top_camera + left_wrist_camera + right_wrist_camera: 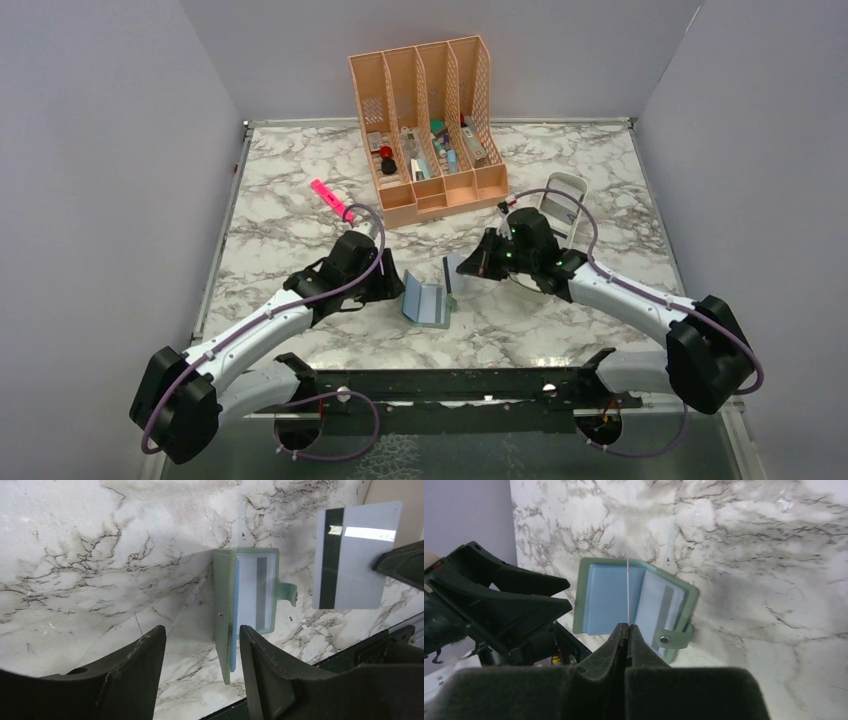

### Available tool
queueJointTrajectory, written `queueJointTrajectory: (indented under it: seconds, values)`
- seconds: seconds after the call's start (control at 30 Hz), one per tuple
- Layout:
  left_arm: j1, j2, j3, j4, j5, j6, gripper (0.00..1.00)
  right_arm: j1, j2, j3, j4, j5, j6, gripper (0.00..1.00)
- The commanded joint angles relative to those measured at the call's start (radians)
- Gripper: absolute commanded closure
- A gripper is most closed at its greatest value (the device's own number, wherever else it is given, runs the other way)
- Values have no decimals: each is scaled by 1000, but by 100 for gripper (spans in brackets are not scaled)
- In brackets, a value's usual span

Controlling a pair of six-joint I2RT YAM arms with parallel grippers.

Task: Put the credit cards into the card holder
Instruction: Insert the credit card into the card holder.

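**Item 1, your right gripper.** The jaws are pressed together on one edge of a pale grey plastic card with a dark magnetic stripe. The card is held clear of the table. In your right wrist view it shows edge-on as a thin line that falls across the holder's left cover.

**Item 2, your left gripper.** The fingers stand moderately apart and grip nothing. It sits low, just beside the holder's left cover. You cannot tell whether a finger touches that cover.

**Item 3, card holder.** This is a small grey-green bifold wallet with a snap tab and blue-grey inner pockets. It lies open on the white marble-patterned table, between your two grippers. The left cover is tilted up and the right half lies flat. A second card, pale with a grey stripe, shows through the right-hand pocket.

**Item 4, surroundings.** A peach slotted desk organizer stands at the far edge. A pink highlighter pen lies to its left, well apart from the holder.
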Motion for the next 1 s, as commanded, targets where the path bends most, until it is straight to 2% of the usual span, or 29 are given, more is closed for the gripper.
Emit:
queueJointTrajectory:
  seconds: [0.0,0.17,0.43,0.57,0.7,0.8,0.97]
  values:
    - [7,-26,14,-15,-46,-17,42,60,54,-28,152,-7,85,99]
    - [7,-53,-5,74,64,-13,41,124,127,-34,225,-1,114,99]
    - [7,14,-44,136,119,-7,42,174,214,-56,310,20,137,99]
    - [7,69,-48,138,118,-3,50,181,228,-65,330,30,148,99]
    - [7,101,-59,128,87,-10,68,181,219,-68,319,51,146,99]
    - [7,102,-80,130,62,-37,77,181,202,-82,319,60,140,99]
    - [7,38,-176,245,109,-139,80,181,170,-136,347,85,142,99]
